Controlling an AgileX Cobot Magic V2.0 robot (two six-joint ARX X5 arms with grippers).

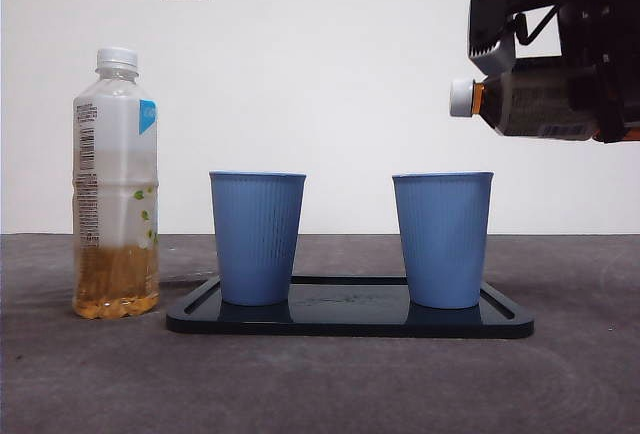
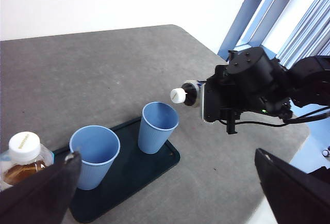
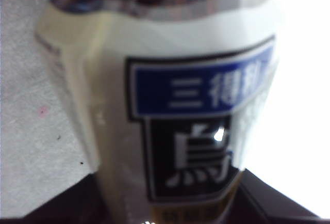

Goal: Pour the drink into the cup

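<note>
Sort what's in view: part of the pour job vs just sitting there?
In play:
- dark bottle, capped, tipped sideways, held by right gripper
- right cup, below its cap

Lying about:
- left cup
- tray
- clear bottle
- left gripper, jaws open

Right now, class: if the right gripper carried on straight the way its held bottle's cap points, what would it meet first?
Probably nothing. The right gripper holds the dark bottle nearly level, above the nearer blue cup; the tea bottle stands farther along, though depth is unclear.
</note>
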